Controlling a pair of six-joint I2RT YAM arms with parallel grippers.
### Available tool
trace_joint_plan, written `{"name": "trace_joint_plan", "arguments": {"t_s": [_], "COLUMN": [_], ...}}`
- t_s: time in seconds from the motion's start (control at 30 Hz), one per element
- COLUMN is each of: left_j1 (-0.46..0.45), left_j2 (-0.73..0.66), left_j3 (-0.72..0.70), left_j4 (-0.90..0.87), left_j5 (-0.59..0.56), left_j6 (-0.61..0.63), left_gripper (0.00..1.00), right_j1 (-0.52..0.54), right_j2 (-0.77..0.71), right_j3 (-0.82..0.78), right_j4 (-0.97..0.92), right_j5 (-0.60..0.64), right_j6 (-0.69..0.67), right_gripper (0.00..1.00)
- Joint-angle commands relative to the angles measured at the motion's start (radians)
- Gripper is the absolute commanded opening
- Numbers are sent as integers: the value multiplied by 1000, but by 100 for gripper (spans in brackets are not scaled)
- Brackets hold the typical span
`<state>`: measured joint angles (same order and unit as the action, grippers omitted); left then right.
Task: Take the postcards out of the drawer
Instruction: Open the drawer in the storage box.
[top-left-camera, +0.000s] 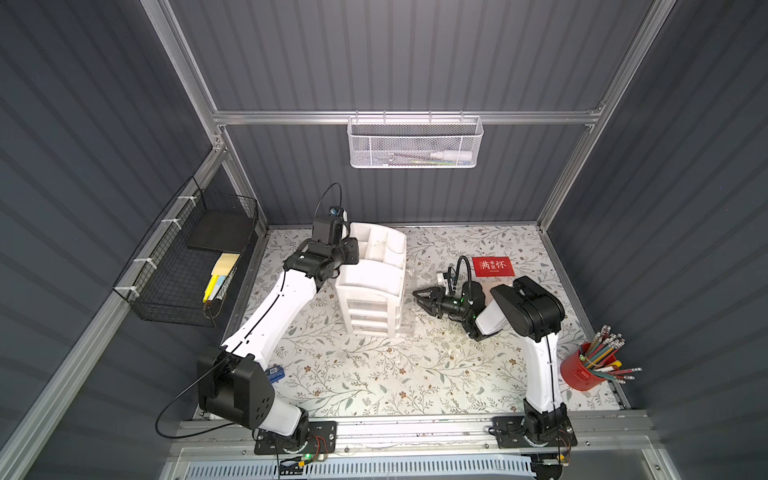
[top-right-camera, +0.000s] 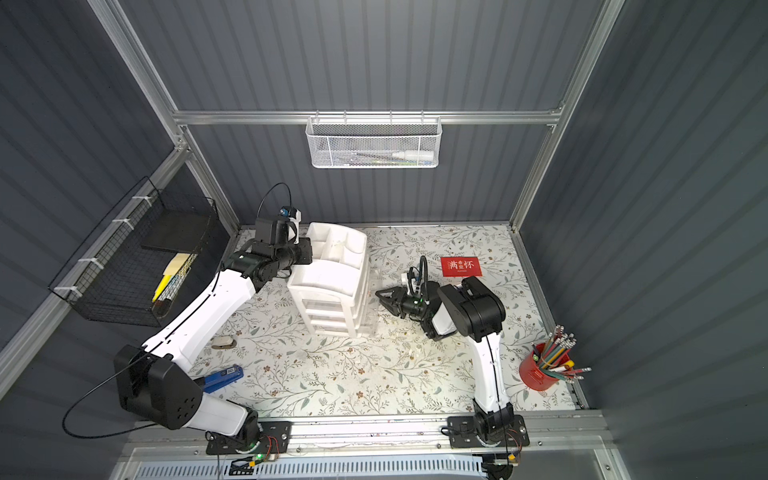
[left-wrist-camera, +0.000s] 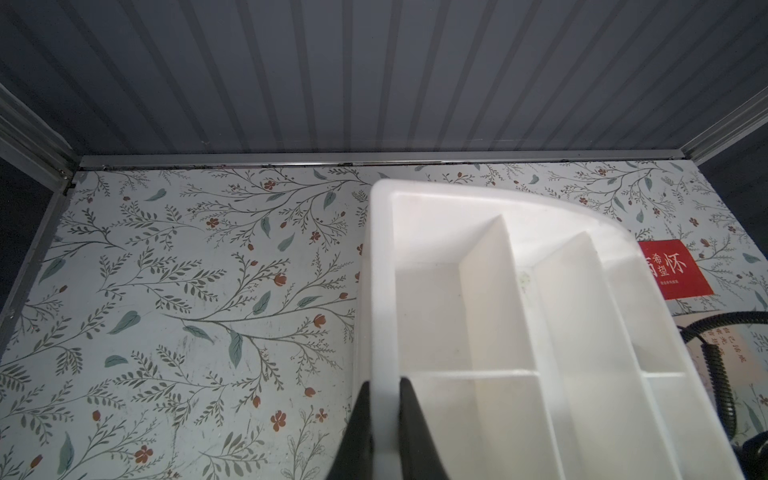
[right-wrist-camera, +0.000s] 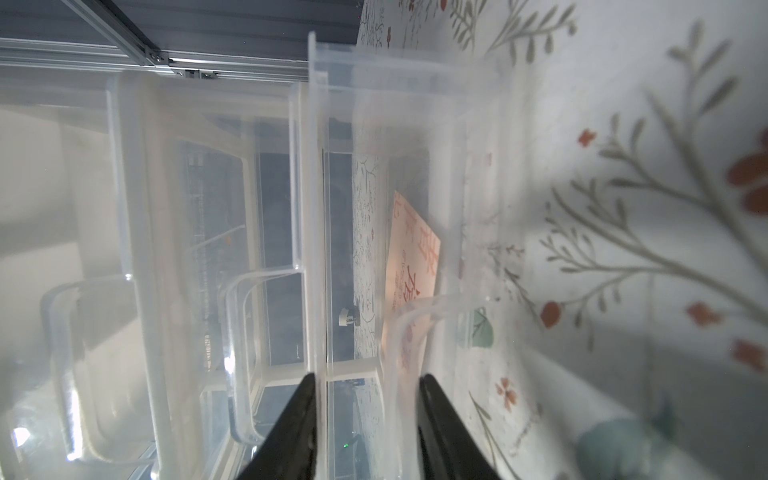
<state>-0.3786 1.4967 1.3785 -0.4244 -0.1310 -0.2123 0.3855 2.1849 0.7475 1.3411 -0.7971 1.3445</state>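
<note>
Your right hand (right-wrist-camera: 366, 376) gapes astride the front of the clear plastic drawer (right-wrist-camera: 415, 75), one pale peach-pink postcard (right-wrist-camera: 413, 257) left inside; the bright red postcard (top-left-camera: 493, 266) and second peach postcard (left-wrist-camera: 731, 340) lie on the table (top-left-camera: 415, 374); left hand (left-wrist-camera: 385, 382) clamps the white plastic organiser (left-wrist-camera: 498, 291).

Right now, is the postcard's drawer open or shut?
Open: the clear drawer juts out of the white organiser, pale postcard lying inside.

I see the red postcard (top-left-camera: 493, 266) flat, right of centre; a peach postcard (right-wrist-camera: 411, 266) lies inside the clear drawer (right-wrist-camera: 395, 70).
</note>
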Motion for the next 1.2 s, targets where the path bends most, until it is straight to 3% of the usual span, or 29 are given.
{"name": "trace_joint_plan", "arguments": {"t_s": [0.0,1.17], "left_j1": [-7,38], "left_j2": [79,22], "left_j3": [-64,-81], "left_j4": [-152,-173], "left_j5": [-33,-122], "left_j6": [60,74], "left_gripper": [0,0], "right_j1": [-21,-169], "right_j2": [-29,-117], "right_j3": [-10,-130], "right_j4": [75,-6], "right_j5": [-5,-104], "right_j6": [-22,-96], "right_gripper": [37,37]}}
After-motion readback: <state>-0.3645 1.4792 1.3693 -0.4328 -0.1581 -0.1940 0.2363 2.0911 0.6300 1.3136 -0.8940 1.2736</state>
